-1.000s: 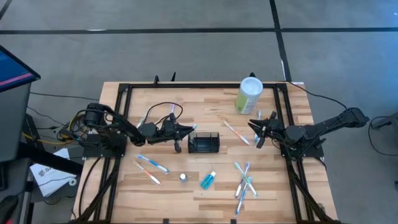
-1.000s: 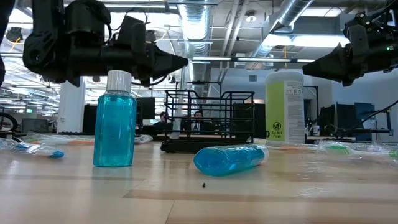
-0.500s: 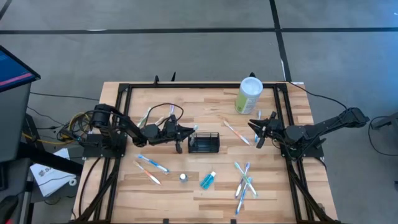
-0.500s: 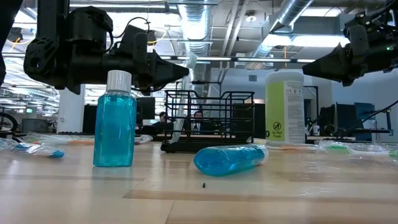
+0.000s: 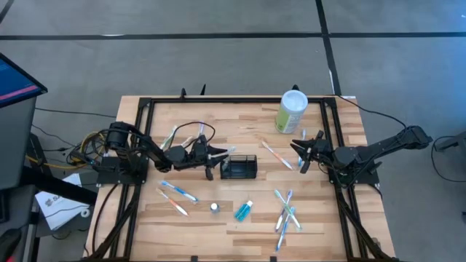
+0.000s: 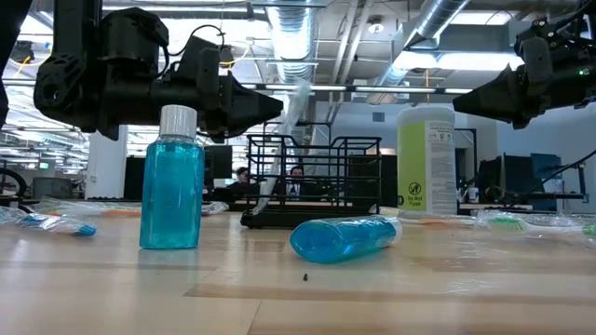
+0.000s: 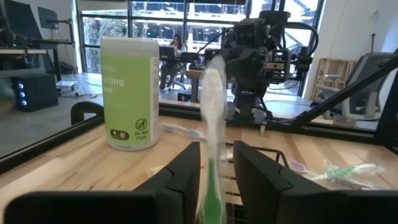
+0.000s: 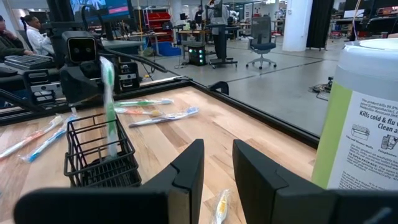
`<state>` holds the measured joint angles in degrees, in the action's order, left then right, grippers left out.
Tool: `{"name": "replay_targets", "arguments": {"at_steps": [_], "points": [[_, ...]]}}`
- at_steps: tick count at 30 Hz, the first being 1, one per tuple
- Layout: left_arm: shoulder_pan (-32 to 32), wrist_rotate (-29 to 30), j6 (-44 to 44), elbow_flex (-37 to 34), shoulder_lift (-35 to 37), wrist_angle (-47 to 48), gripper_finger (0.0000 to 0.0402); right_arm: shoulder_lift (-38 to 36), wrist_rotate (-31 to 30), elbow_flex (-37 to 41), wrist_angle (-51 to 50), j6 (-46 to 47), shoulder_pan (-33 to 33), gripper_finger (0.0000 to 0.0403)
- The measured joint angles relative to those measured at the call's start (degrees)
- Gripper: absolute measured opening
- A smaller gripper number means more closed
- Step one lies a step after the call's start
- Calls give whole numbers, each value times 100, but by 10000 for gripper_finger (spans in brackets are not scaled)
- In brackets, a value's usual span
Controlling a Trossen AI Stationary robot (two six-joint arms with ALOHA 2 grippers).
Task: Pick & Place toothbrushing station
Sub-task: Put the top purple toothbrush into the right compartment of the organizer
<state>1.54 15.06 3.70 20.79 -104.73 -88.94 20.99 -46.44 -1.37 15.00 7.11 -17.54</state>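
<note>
At table centre: caddy [image 5: 239, 167], wrapped toothbrush [image 8: 107, 99] standing inside.
Left gripper [image 5: 215, 153]: beside caddy, jaws parted around brush.
Right gripper [image 5: 299, 155]: idle, jaws apart.
Advice: withdraw straight, avoiding tipping brush.

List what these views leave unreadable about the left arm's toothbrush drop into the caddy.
- Wrapped toothbrush: its lower end is hidden behind the black caddy mesh.
- Left gripper: the toothbrush stands between the fingers; contact is unclear in the left wrist view.
- High view: the gripper-caddy junction is too small.
</note>
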Motion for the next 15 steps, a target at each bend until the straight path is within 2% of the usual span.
{"name": "replay_targets", "arguments": {"at_steps": [9,15], "points": [[-2,143,-55,-2,67,1,124,0,2,0,0,0,0,77],[0,392,-76,-112,735,252,124,0,2,0,0,2,0,77]]}}
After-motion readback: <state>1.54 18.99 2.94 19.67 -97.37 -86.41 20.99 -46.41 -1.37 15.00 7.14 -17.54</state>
